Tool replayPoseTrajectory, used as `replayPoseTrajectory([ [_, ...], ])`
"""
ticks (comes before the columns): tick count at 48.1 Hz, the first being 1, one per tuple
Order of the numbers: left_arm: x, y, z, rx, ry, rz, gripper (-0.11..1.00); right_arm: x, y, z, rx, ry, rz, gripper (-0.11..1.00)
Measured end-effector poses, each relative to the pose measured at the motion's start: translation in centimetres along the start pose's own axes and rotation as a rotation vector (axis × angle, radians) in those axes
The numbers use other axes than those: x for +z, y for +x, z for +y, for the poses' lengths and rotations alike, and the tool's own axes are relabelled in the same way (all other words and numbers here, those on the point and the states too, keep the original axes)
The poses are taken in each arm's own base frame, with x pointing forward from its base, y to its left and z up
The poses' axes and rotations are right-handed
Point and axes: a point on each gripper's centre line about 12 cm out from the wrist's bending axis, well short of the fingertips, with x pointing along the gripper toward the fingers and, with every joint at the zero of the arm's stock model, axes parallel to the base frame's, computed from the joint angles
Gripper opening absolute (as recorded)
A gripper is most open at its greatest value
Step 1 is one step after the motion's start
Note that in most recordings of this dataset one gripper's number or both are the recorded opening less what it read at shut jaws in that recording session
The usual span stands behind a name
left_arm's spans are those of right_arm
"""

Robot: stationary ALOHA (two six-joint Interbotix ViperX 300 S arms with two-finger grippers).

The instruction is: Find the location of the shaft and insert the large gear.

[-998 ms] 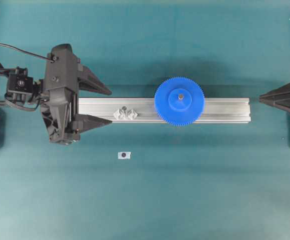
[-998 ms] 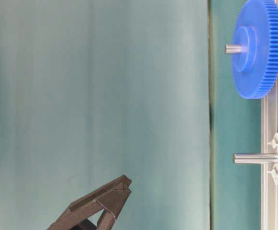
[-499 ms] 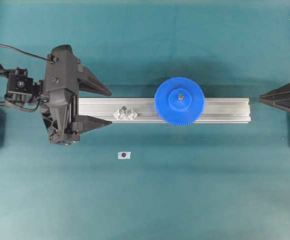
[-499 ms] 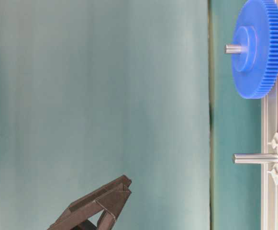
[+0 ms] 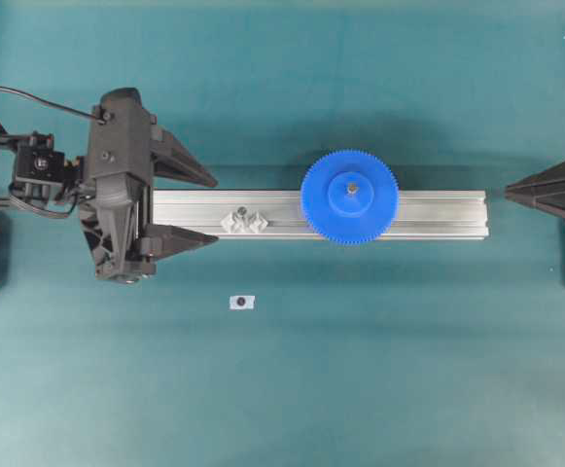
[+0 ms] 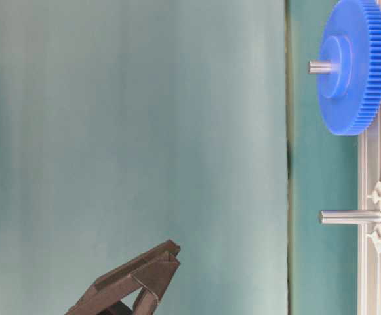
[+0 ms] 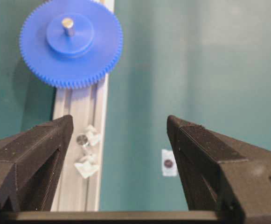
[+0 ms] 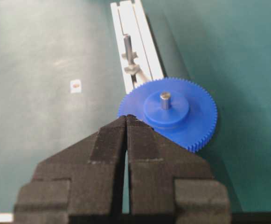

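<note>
Looking out from the left wrist view, the left tool [image 7: 119, 140] stands wide apart at the bottom of the frame, nothing between its dark fingers [image 7: 37, 149]. Just past them, on the silver rail [image 7: 81, 186], a bare second shaft [image 7: 81, 139] rises from clear diamond-shaped mounts [image 7: 87, 165]; a small white tag [image 7: 168, 163] lies on the bench [image 7: 210, 56] to the right of it. Farther up, at the upper left of that frame, the large gear [image 7: 71, 43] sits flat across the rail with the shaft [image 7: 68, 25] poking up through its hub.

In the right wrist view the right tool [image 8: 126, 117] is pinched together, holding nothing, with the gear just beyond its tip. In the overhead view that tool sits at the far right edge, well apart from the rail.

By the look of it, the gear is already seated, so little is left to do. It is probably light, rigid moulded plastic: it should not flex in a grip, but the fine teeth could be marred and the smooth faces may slip. If it must be lifted, the raised hub [image 5: 350, 189] or two opposite points on the rim seem the best hold, pulling straight along the pin so the bore does not bind.
</note>
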Motion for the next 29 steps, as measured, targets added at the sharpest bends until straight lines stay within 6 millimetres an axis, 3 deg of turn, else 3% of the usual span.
replayPoseTrajectory([
  [29,-0.18,0.21,0.00,0.000,0.000,0.008,0.81,0.00,0.00,0.00,0.000,0.000,0.000,0.01],
])
